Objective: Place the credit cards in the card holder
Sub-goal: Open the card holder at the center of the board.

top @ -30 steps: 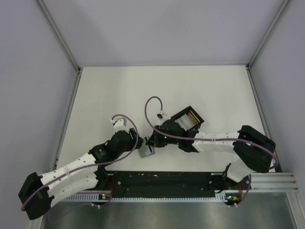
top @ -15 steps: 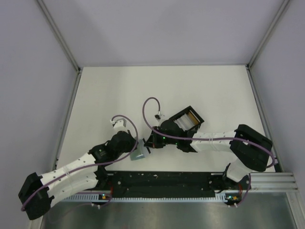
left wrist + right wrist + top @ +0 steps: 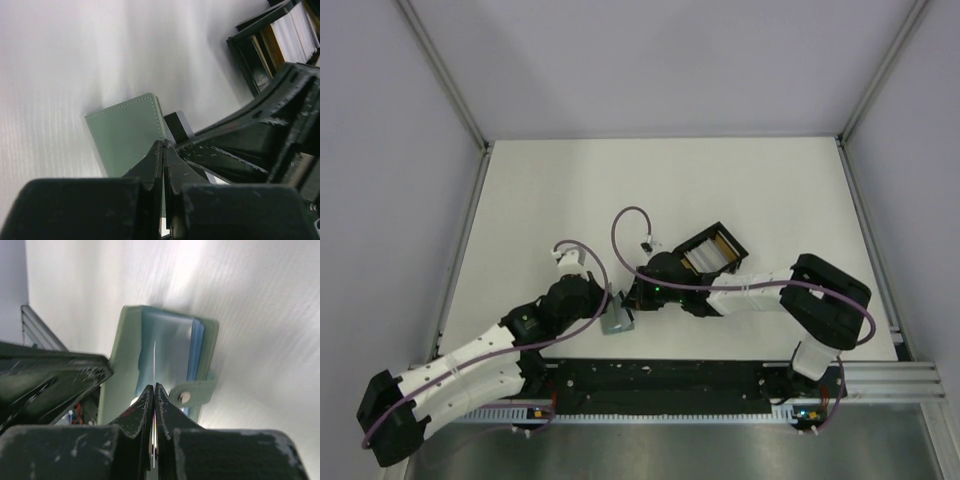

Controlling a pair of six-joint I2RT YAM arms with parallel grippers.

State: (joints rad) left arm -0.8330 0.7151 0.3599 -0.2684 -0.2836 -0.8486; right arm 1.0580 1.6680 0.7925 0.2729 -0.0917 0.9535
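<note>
The sage-green card holder [image 3: 617,321] sits near the table's front edge, between my two grippers. In the left wrist view, my left gripper [image 3: 165,145] is shut on the edge of the card holder's [image 3: 125,132] green cover. In the right wrist view the card holder [image 3: 122,350] is open, showing its pale blue slotted inside. My right gripper [image 3: 154,388] is shut on a credit card [image 3: 154,360], seen edge-on as a thin white line reaching into the blue inside. The left wrist view shows that credit card [image 3: 182,125] as pale with a dark stripe, beside the cover.
A black open box [image 3: 712,250] holding more white and yellow cards stands just behind the right gripper, and shows at the top right of the left wrist view as the black box [image 3: 260,60]. Aluminium rails border the table. The two arms' cables loop above the wrists.
My left gripper has closed on the card holder's cover. The right gripper has lowered slightly toward the holder with the card, and the holder has moved slightly left.
</note>
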